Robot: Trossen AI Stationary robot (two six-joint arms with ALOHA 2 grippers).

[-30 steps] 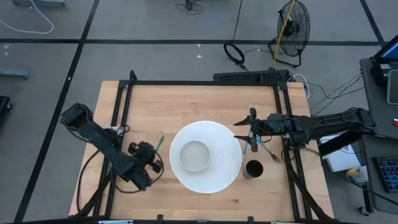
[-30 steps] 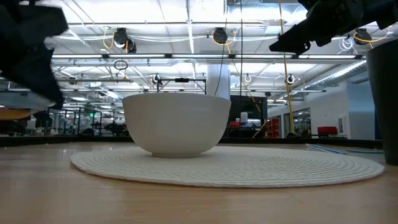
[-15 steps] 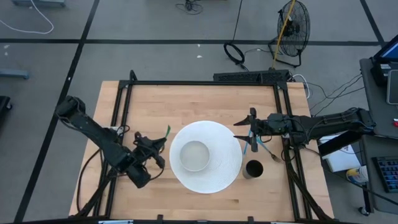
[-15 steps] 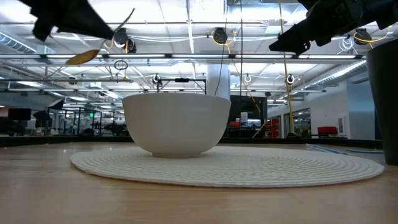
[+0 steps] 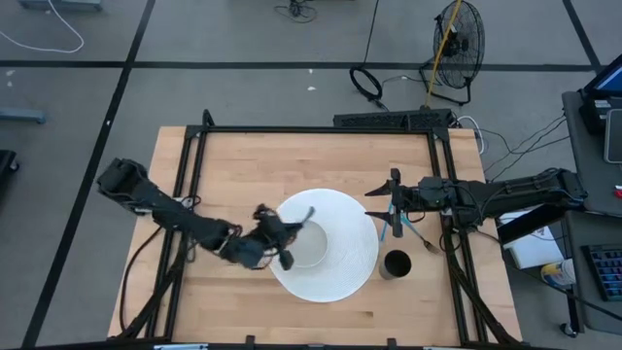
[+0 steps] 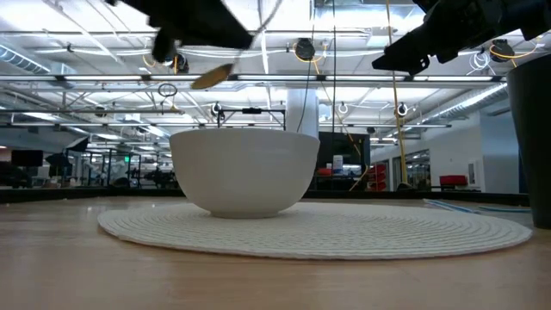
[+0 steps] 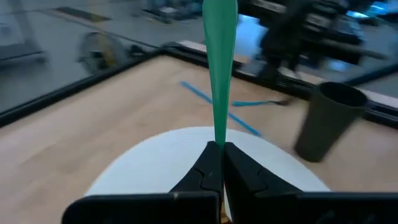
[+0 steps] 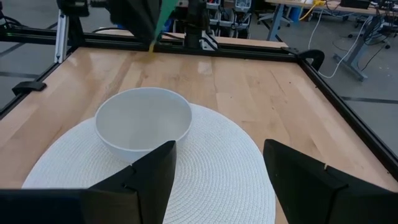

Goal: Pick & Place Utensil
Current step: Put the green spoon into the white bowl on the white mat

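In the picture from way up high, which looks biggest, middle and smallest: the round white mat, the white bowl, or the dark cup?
Largest to smallest, as they look in the high view:
1. The round white mat
2. The white bowl, sitting on the mat
3. The dark cup, just off the mat's edge

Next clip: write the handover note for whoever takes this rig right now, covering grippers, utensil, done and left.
Left gripper: shut on the green utensil, held in the air at the white bowl's left rim.
Right gripper: open, waiting above the right edge of the round mat, beside the dark cup.
Done: utensil picked up.
Left: set it down, likely in the bowl; blue utensils lie on the table by the right arm.
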